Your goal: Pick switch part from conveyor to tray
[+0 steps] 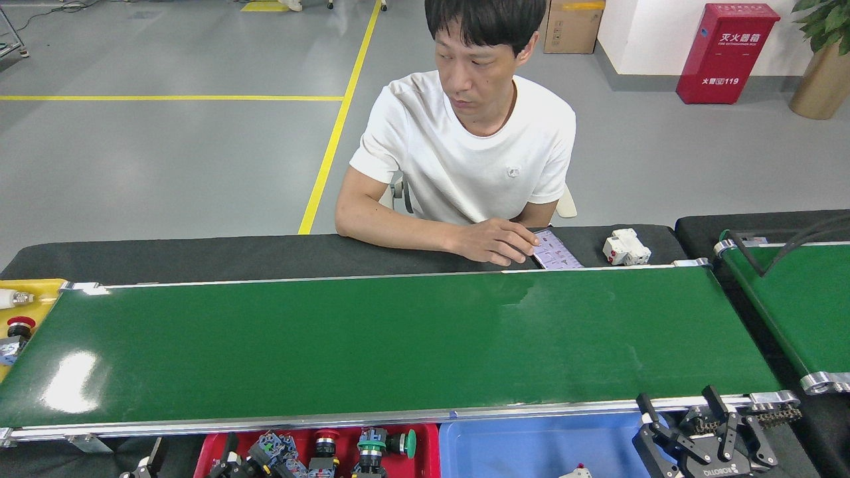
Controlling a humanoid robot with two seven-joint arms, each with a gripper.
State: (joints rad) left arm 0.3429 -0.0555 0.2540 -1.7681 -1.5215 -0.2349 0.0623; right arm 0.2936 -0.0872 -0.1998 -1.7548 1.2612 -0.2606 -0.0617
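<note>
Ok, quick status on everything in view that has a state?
Long glossy dark-green conveyor: bare, no part on it.
Right gripper: jaws open, empty, at the conveyor's near edge.
Left gripper: barely in frame, state unclear.
Red plastic tray: holds switch parts.
Blue plastic tray: mostly bare.
Person's hand: resting on a phone.
</note>
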